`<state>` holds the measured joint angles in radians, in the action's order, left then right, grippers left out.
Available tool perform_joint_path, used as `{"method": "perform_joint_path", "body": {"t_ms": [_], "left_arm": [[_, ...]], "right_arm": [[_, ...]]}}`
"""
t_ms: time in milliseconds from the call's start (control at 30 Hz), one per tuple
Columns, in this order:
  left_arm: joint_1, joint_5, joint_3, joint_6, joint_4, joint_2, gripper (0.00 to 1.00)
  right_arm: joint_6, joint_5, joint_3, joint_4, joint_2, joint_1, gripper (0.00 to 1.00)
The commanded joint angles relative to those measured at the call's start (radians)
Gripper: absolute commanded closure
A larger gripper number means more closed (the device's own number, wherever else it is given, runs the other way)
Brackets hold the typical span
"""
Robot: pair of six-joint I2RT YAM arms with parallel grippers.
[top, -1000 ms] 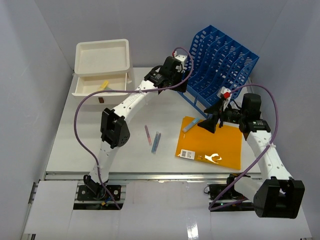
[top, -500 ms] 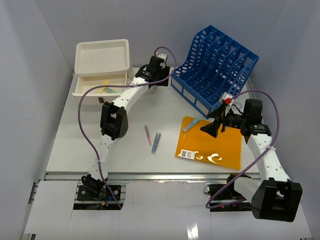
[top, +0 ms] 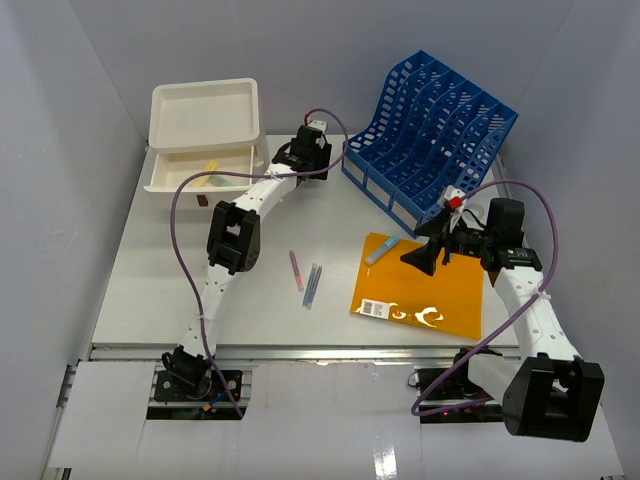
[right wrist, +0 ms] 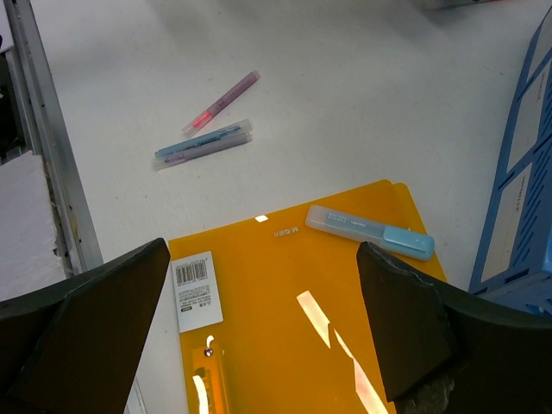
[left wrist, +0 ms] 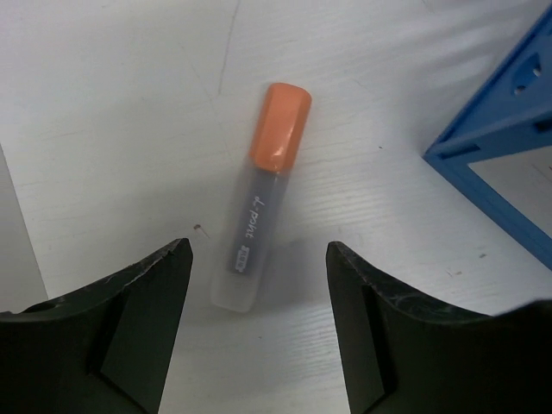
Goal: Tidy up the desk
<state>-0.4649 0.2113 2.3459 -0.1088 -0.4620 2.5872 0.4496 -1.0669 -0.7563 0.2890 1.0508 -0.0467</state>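
Top view: you see the desk in the middle of the frame, its metal rail running along the near edge above the two arm bases. A white drawer box stands at the far left with one drawer pulled out, small items lying in it. A blue file rack stands at the far right. An orange folder lies flat at right of centre with a blue-capped highlighter on its far corner. A pink pen and two blue pens lie just left of the folder. The left arm reaches to the gap between box and rack. The right gripper hangs over the folder. Left wrist view: the left gripper has its jaws spread wide to either side of an orange-capped highlighter, and neither finger touches it. The marker lies flat on the white tabletop, cap pointing away, and a corner of the rack shows at right. Right wrist view: note the jaws wide apart and holding nothing. The folder is below them, its barcode label at the left side, and the three pens lie beyond on bare desk.
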Motion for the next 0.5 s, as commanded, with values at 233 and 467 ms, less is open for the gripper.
{"method": "perform_joint_path", "body": {"t_ms": [233,467], "left_arm": [[0.034,-0.047,0.015,0.002,0.067,0.036,0.31],[0.034,-0.073,0.001,-0.009,0.071,0.047,0.46]], "right_arm": [[0.014,-0.033,-0.002,-0.007,0.013,-0.008,0.04],[0.014,-0.033,-0.002,-0.006,0.015,-0.008,0.04]]}}
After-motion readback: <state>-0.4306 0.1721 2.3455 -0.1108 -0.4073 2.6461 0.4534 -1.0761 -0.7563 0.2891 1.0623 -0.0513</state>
